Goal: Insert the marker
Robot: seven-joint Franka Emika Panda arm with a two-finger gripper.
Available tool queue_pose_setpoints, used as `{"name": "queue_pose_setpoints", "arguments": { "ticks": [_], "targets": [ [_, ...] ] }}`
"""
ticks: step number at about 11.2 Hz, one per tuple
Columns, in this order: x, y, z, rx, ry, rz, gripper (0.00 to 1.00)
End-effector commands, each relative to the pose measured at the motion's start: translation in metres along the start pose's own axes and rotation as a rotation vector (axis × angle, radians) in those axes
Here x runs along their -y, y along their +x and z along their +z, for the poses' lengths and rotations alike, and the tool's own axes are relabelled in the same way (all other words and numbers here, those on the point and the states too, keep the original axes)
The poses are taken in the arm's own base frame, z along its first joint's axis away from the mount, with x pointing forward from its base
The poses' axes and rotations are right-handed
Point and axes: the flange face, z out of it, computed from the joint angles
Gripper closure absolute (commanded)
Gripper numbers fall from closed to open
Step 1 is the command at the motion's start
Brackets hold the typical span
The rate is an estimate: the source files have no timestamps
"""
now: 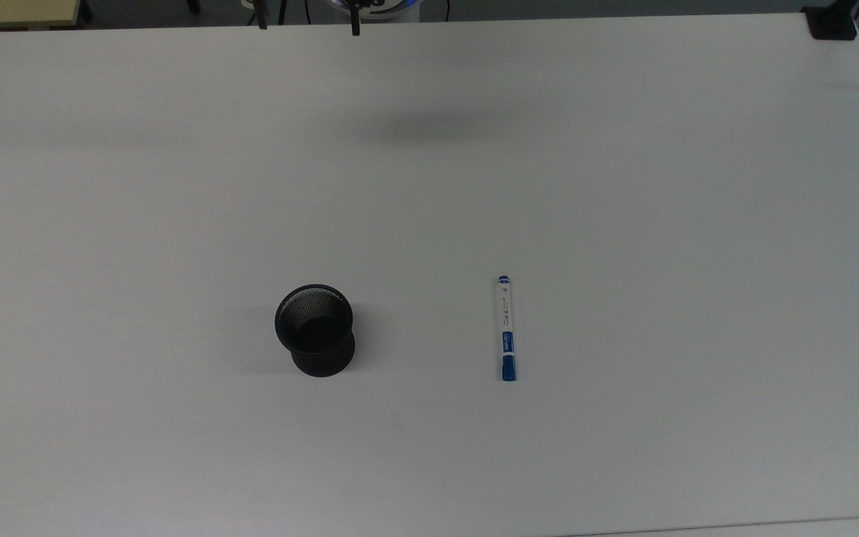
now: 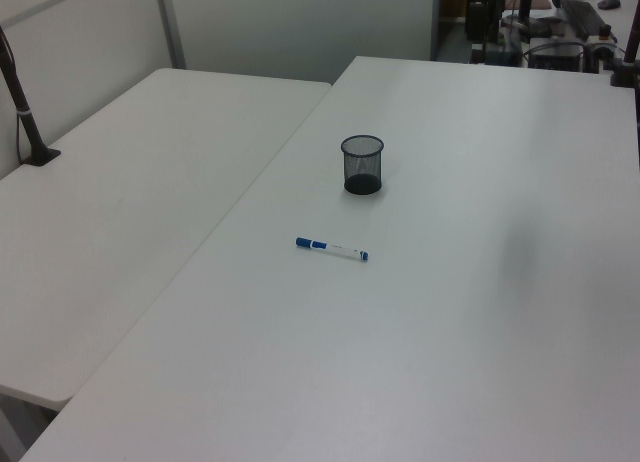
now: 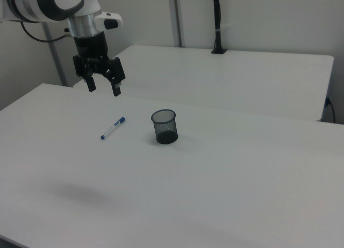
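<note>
The marker (image 1: pixel 505 328) lies flat on the white table (image 1: pixel 623 186), well apart from the black mesh cup (image 1: pixel 315 329) and to the cup's right in the top view; in the right view it (image 3: pixel 112 128) lies to the cup's (image 3: pixel 164 126) left. Its blue cap end points toward the top view's lower edge and its small blue tip toward the upper edge, so the barrel runs roughly parallel to the cup's near side rather than pointing at it. The gripper (image 3: pixel 103 88) hangs high above the table, farther from the cup than the marker is and up toward the back in the right view, its two fingers spread wide with nothing between them. The step in hand looks like the reach and pick: a good approach would bring the spread fingers down straddling the white barrel across its width, near the middle so the marker does not tip when lifted, closing only once the fingertips are just above the tabletop. For the later insertion the marker will probably need tilting upright over the cup's open mouth, which stands clear and upright. Counted: one marker, one mesh cup, one gripper, and in the left view a second table (image 2: pixel 120 232) butted beside the first.
</note>
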Motion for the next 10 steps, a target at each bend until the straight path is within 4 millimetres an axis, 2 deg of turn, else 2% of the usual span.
{"name": "queue_pose_setpoints", "arguments": {
  "ticks": [1, 10],
  "targets": [
    [0.0013, -0.0065, -0.0014, -0.006, 0.019, -0.022, 0.00],
    [0.0024, -0.0034, -0.0009, -0.023, 0.020, -0.023, 0.00]
  ]
}}
